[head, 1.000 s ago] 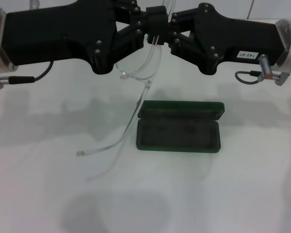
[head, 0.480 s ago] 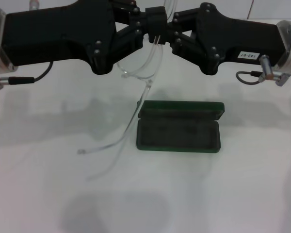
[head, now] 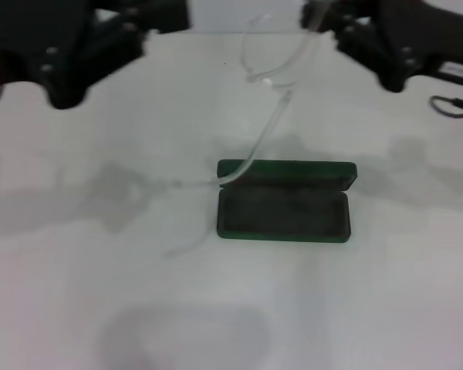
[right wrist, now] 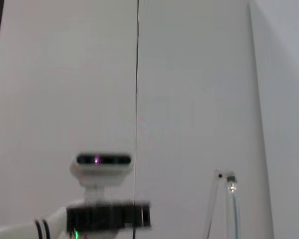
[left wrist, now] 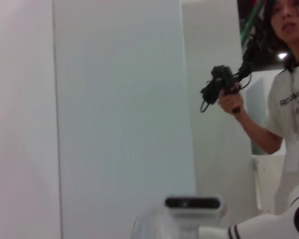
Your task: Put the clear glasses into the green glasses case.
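**Clear glasses hanging above the open case**

The transparent, colourless plastic glasses (head: 272,69) are hanging at upper centre of the head view, one thin arm trailing down to the lid edge of the dark green rectangular hard case (head: 284,202), which is lying open mid-frame on the white table (head: 386,308). The right gripper (head: 324,19), upper right, is clamping the frame's end. The left gripper (head: 150,19), upper left, is holding apart from it; whether its fingers are spread cannot be told. No lettering is reading clearly.

White table (head: 355,308), pale wall panels (left wrist: 119,99) (person (left wrist: 284,74) behind).
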